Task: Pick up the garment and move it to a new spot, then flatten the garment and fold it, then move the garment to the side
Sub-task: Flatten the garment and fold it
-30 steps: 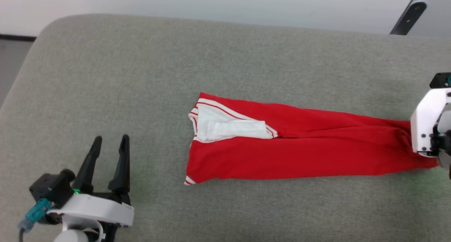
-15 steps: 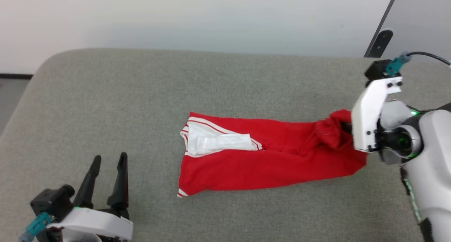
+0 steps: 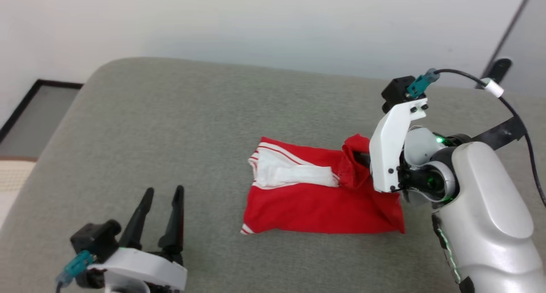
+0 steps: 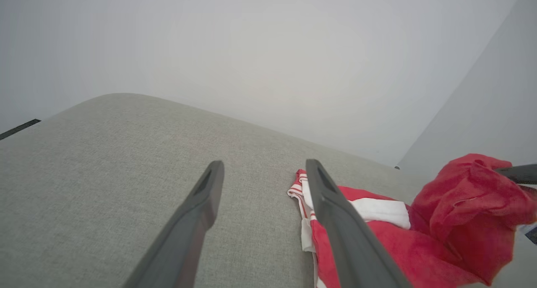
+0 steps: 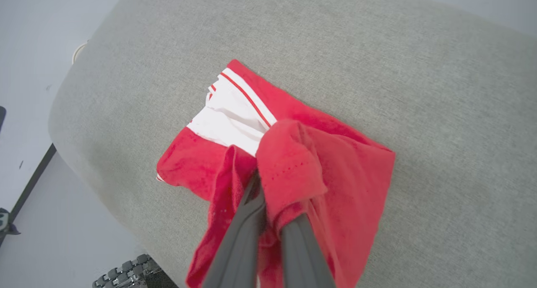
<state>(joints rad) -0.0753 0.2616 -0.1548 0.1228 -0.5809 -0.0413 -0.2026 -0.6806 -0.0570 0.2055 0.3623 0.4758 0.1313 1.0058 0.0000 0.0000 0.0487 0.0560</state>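
Grey padded surface (image 3: 170,126), head view: garment (image 3: 315,203) at centre, red, white striped-trim sleeve on top, its right end lifted and pinched by the right gripper (image 3: 361,158). Left gripper (image 3: 163,191) spread wide, empty, well apart. Left wrist view: raised red bunch at right. Right wrist view: closed fingers (image 5: 247,229) clamp a red fold.

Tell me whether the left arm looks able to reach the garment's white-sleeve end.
Probably yes: only bare cushion lies between the open-jawed left gripper and that end of the garment; the right gripper grips the opposite end.
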